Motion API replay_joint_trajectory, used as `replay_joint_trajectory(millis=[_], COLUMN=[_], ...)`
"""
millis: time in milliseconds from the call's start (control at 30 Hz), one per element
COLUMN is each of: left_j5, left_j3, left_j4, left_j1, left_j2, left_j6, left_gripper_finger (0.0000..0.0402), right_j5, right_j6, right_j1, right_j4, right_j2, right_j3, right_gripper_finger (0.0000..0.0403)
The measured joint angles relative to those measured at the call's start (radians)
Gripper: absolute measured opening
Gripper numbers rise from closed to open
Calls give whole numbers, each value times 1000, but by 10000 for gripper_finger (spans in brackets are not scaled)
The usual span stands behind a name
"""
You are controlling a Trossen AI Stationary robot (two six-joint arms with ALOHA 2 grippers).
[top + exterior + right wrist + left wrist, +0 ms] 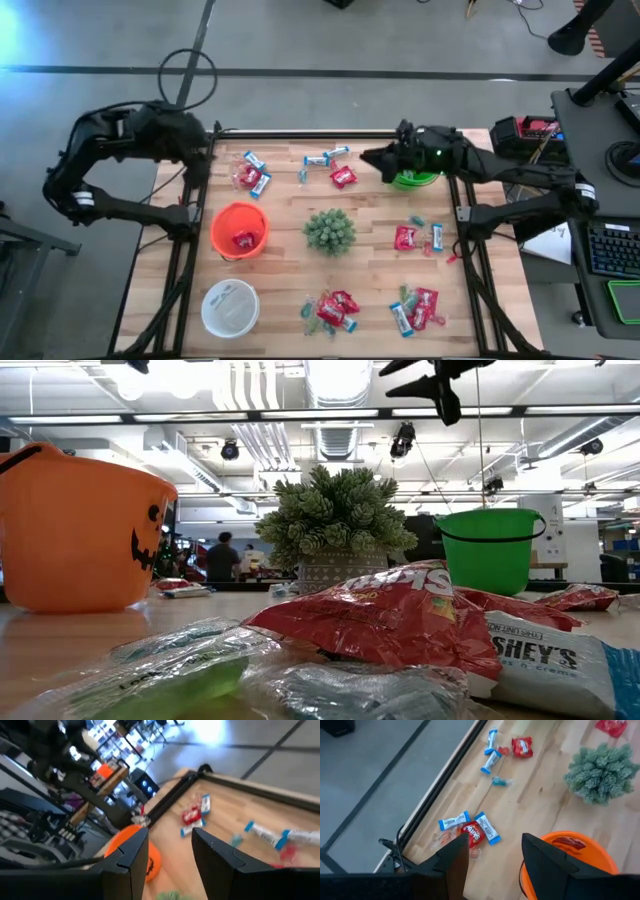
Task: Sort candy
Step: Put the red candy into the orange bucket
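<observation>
Many red and blue-white wrapped candy [330, 308] packets.

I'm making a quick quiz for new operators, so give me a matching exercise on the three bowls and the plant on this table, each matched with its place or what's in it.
Things:
1. orange bowl
2. white bowl
3. green bowl
4. spiky plant

Descriptions:
A. middle of the table
B. under the right arm's wrist, partly hidden
C. holds a red packet
D. near corner on the left arm's side

Pairs: 1-C, 2-D, 3-B, 4-A
</observation>
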Motion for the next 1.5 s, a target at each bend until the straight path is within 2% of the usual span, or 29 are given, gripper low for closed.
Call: replay_joint_trajectory(millis=[167, 367, 633, 833, 1067, 1367, 1500], left_j5=[2, 82, 85, 85, 85, 85, 85], left_j3=[0, 0, 0, 0, 0, 0, 0], left_j4=[0, 0, 0, 0, 0, 0, 0], left_j1=[0, 0, 0, 0, 0, 0, 0], left_j2=[-21, -34, -66, -80, -85, -86, -86], left_j6=[2, 43, 95, 99, 90, 27, -6], left_gripper_finger=[164, 164, 164, 164, 164, 165, 165], right_j5=[24, 29, 28, 28, -10, -92, -173], right_j6=[70, 147, 356, 463, 476, 495, 493], right_j1=[82, 180, 352, 450, 511, 521, 523], right_j4=[-10, 10, 75, 18, -34, -19, -16], right_j2=[67, 135, 189, 221, 282, 403, 449], right_j3=[0, 0, 0, 0, 0, 0, 0], right_gripper_finger=[141, 141, 141, 141, 141, 141, 141])
